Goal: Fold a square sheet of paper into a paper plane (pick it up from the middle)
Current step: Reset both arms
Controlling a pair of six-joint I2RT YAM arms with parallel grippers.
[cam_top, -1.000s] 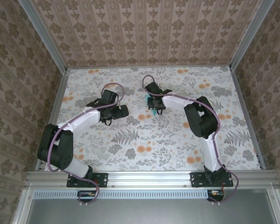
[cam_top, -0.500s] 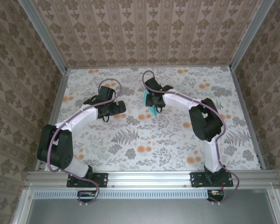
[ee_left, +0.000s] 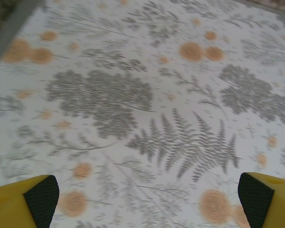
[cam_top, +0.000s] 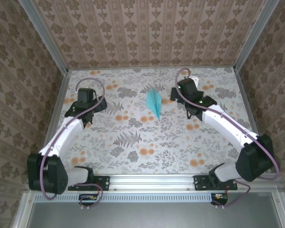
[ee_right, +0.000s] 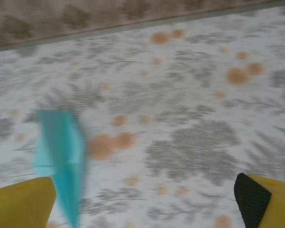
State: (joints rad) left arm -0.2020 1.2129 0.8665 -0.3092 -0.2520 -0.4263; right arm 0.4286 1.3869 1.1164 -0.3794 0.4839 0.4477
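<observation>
The square sheet of paper stands folded as the paper plane (cam_top: 154,102), a narrow light-teal dart lying on the table at the back centre, its point toward the near side. Nothing touches it. My right gripper (cam_top: 190,102) hovers to its right with the jaws wide apart and nothing between them. In the right wrist view the blurred plane (ee_right: 62,159) lies just beside the left finger of the right gripper (ee_right: 142,205). My left gripper (cam_top: 84,109) is far to the left of the plane, open over bare cloth. The left wrist view shows the left gripper (ee_left: 147,204) holding nothing.
A floral cloth (cam_top: 156,142) covers the table. Wallpapered walls with metal rails (cam_top: 151,68) close off the back and both sides. The back wall's foot (ee_right: 109,26) runs across the top of the right wrist view.
My right gripper has opened, let go of the plane and swung away to the right. The left arm has drawn off to the left. The plane now lies free on the table.
</observation>
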